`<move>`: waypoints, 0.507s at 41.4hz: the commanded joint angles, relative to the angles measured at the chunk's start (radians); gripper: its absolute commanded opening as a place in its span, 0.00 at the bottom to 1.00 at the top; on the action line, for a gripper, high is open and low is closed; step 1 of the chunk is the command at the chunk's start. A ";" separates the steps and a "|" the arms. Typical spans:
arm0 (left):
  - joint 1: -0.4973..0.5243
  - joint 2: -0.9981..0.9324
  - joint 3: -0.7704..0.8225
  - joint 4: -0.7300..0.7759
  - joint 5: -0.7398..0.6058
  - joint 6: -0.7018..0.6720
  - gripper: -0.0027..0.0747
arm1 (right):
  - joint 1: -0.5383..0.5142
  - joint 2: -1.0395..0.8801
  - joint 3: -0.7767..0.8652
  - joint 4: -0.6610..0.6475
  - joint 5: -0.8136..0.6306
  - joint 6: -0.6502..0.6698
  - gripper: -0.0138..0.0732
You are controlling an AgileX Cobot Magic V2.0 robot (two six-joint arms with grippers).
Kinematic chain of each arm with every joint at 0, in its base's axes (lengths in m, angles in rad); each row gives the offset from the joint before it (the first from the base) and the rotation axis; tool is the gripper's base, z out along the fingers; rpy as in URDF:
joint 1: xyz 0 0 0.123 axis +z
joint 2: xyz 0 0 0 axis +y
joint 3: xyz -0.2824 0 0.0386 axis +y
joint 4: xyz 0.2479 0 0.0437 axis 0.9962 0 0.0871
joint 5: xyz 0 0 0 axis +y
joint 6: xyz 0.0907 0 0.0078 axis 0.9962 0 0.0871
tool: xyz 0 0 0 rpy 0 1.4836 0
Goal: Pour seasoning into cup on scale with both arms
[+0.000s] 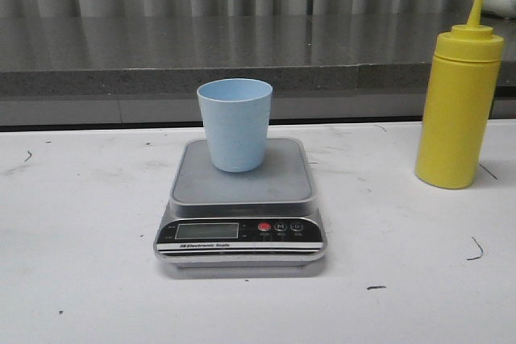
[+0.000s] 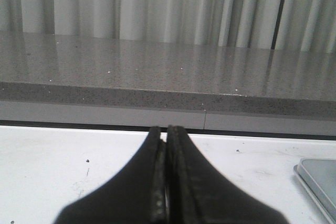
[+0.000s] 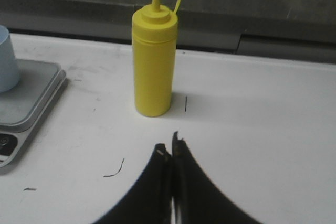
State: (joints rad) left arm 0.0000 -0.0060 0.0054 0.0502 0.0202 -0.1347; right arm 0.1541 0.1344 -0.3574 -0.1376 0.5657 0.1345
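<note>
Left gripper [image 2: 166, 132]: matte black, two curved tapering jaws with stitched-looking inner edges. Right gripper [image 3: 170, 148]: the same black, its tips slightly chipped and uneven.

left gripper [image 2: 166, 135]: jaws closed, empty | right gripper [image 3: 170, 148]: jaws closed, empty
</note>
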 commanded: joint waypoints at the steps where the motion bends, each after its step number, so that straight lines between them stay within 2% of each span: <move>1: 0.000 -0.015 0.024 -0.008 -0.082 -0.006 0.01 | -0.053 -0.084 0.072 0.019 -0.156 -0.029 0.08; 5: 0.000 -0.015 0.024 -0.008 -0.082 -0.006 0.01 | -0.099 -0.164 0.157 0.037 -0.199 -0.029 0.08; 8: 0.000 -0.015 0.024 -0.008 -0.082 -0.006 0.01 | -0.113 -0.156 0.210 0.045 -0.264 -0.029 0.08; 18: 0.000 -0.015 0.024 -0.008 -0.082 -0.006 0.01 | -0.119 -0.162 0.379 0.057 -0.581 -0.029 0.08; 21: 0.000 -0.015 0.024 -0.008 -0.082 -0.006 0.01 | -0.119 -0.162 0.376 0.059 -0.573 -0.026 0.08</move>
State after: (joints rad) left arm 0.0000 -0.0060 0.0054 0.0502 0.0181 -0.1347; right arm 0.0427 -0.0106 0.0208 -0.0783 0.1185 0.1138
